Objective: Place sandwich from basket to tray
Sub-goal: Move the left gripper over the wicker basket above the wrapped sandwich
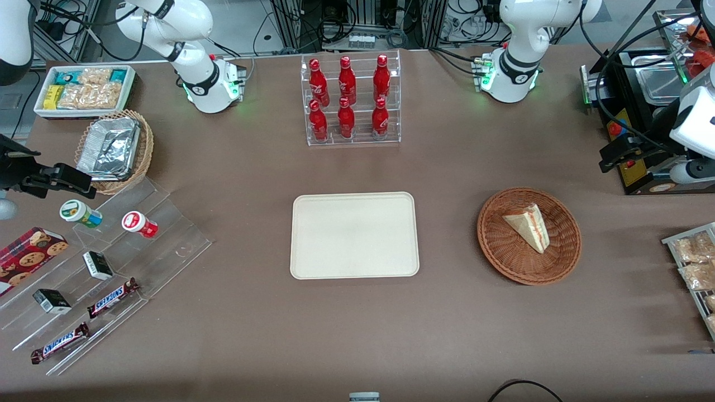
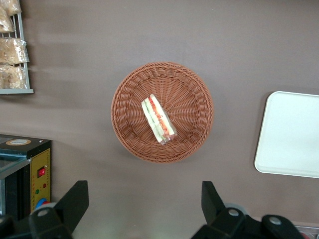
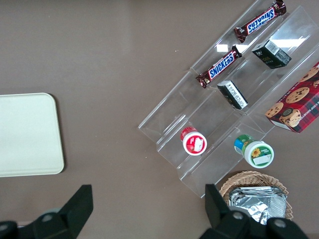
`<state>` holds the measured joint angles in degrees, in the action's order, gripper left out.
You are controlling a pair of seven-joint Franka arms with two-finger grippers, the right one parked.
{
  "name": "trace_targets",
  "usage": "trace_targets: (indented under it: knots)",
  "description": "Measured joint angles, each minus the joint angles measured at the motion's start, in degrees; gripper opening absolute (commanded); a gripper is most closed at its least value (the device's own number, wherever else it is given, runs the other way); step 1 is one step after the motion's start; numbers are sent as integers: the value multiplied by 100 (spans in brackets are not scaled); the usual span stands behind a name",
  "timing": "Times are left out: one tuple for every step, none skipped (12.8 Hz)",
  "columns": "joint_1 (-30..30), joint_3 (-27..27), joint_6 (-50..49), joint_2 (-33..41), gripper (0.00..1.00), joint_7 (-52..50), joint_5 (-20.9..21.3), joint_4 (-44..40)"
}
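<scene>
The sandwich, a pale wedge with red and green filling, lies in the round reddish-brown basket. The cream-white tray sits flat on the table beside the basket, toward the parked arm's end, with nothing on it. My gripper hangs high above the table, off to the side of the basket. It is open wide, and only bare tablecloth shows between its dark fingers.
A clear rack of red bottles stands farther from the front camera than the tray. A black machine and a wire rack of snack bags flank the basket. Acrylic steps with snacks lie toward the parked arm's end.
</scene>
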<state>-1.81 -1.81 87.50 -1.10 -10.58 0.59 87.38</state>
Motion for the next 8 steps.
trace_targets:
  knots:
    - [0, 0, 0, 0, 100, 0, 1, 0]
    - [0, 1, -6, 0, 100, 0, 2, 1]
    - [0, 1, -17, 0, 100, 0, 2, 9]
    - [0, 2, -20, -3, 100, 0, 2, 42]
    - [0, 3, -21, -12, 100, 0, 2, 122]
    - [0, 8, -15, -22, 100, 0, 2, 262]
    - [0, 18, 63, -31, 100, 0, 2, 466]
    - [0, 28, 273, -38, 100, -2, 2, 729]
